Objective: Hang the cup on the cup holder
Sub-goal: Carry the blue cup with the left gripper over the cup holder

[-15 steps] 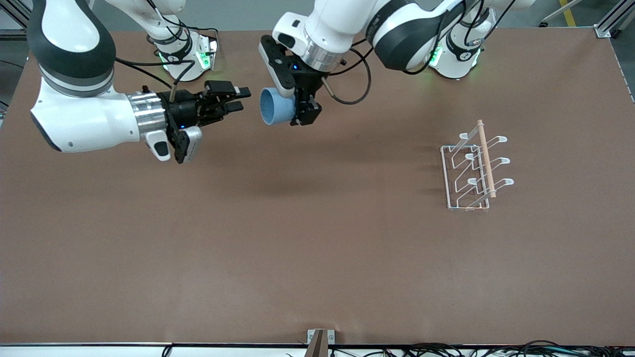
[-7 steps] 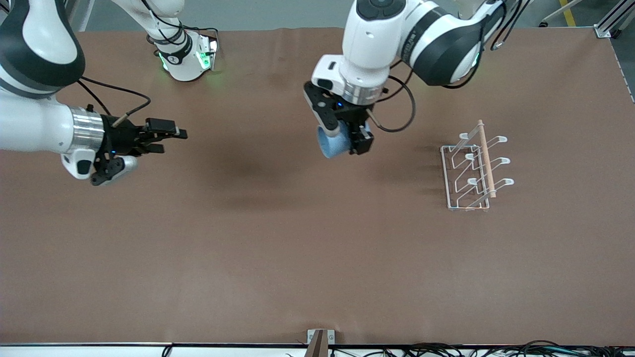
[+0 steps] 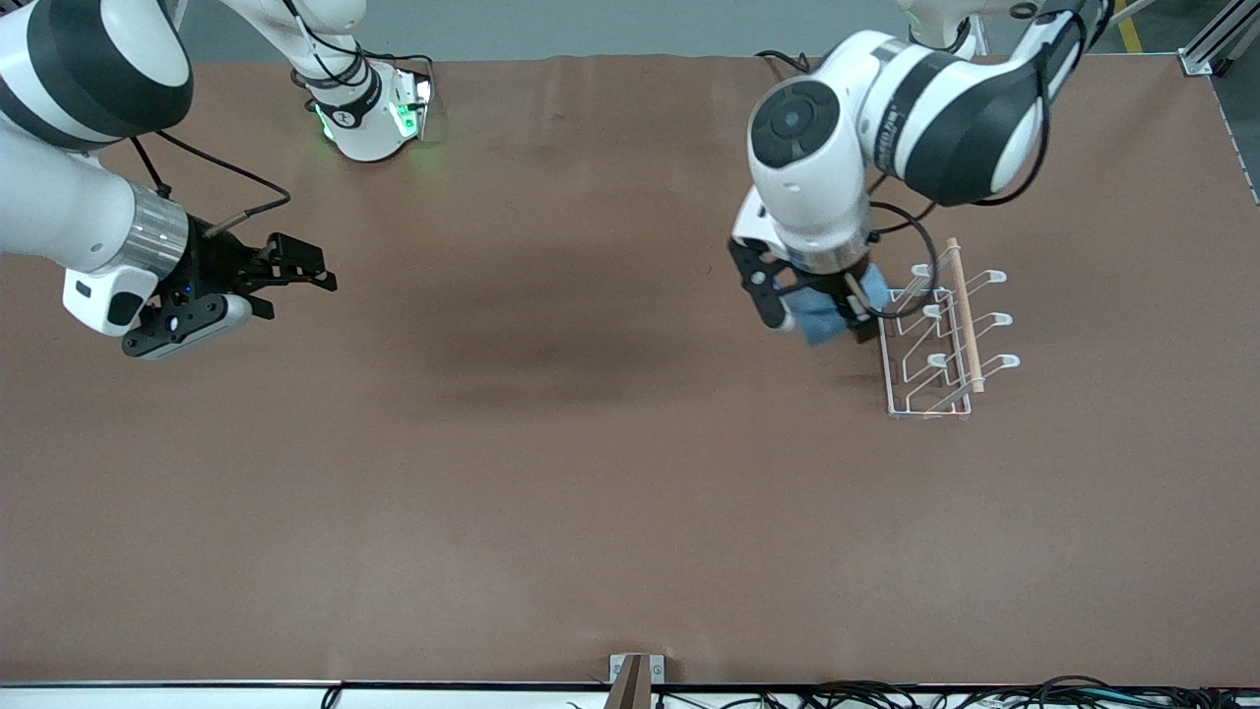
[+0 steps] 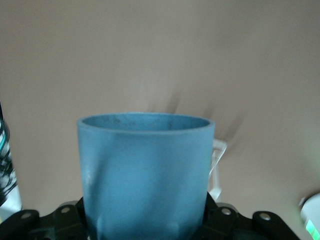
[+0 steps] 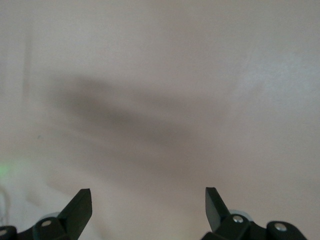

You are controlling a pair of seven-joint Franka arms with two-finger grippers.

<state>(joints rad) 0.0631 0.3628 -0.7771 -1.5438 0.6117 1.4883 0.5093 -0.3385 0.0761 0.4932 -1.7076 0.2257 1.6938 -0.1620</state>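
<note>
My left gripper (image 3: 817, 313) is shut on the light-blue cup (image 3: 822, 317) and holds it in the air right beside the cup holder (image 3: 945, 330), on the side toward the right arm's end. The cup fills the left wrist view (image 4: 145, 175), its open mouth pointing away from the wrist, with a bit of white wire (image 4: 218, 155) showing past its rim. The cup holder is a white wire rack with looped prongs and a wooden top rod (image 3: 964, 313). My right gripper (image 3: 305, 268) is open and empty over the table at the right arm's end; its fingers (image 5: 80, 205) are spread over bare table.
The brown table (image 3: 591, 473) carries nothing else. The arms' bases (image 3: 369, 108) stand at the edge farthest from the front camera. A small bracket (image 3: 635, 675) sits at the nearest edge.
My left gripper has carried the cup from over the table's middle to right beside the cup holder. My right gripper has drawn back toward the right arm's end.
</note>
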